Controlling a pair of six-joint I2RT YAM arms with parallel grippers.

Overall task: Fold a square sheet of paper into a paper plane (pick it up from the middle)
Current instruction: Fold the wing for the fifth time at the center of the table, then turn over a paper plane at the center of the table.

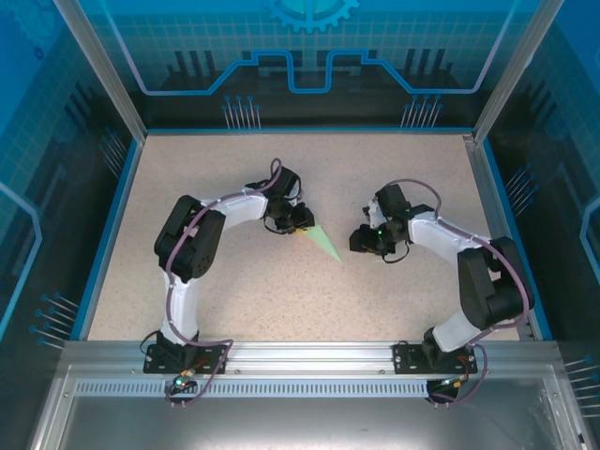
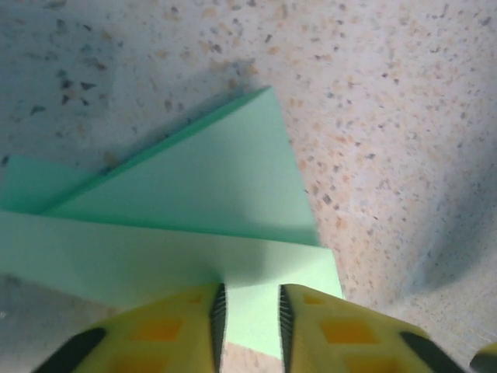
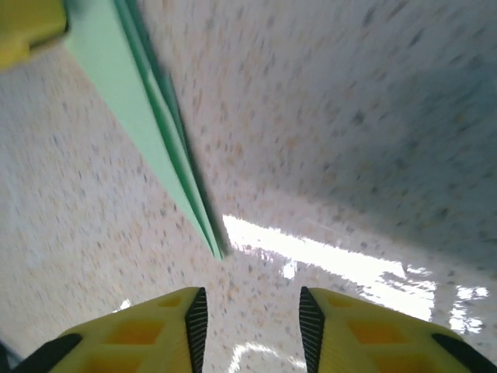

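The paper plane (image 1: pixel 321 242) lay free; your left gripper (image 2: pixel 251 315) and right gripper (image 3: pixel 248 311) both stood apart, so a low finger could have snagged its folds.

One paper plane (image 1: pixel 322 244), one table (image 1: pixel 281 309), and two arms: left arm (image 1: pixel 192 234), right arm (image 1: pixel 487 281).

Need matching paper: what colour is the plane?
Paper plane: plain pale mint green, clearest in left wrist view.

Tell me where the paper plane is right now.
In the top view, the paper plane lies on the table near its middle, between the two grippers: wide end by the left gripper, tip nearer the right gripper.
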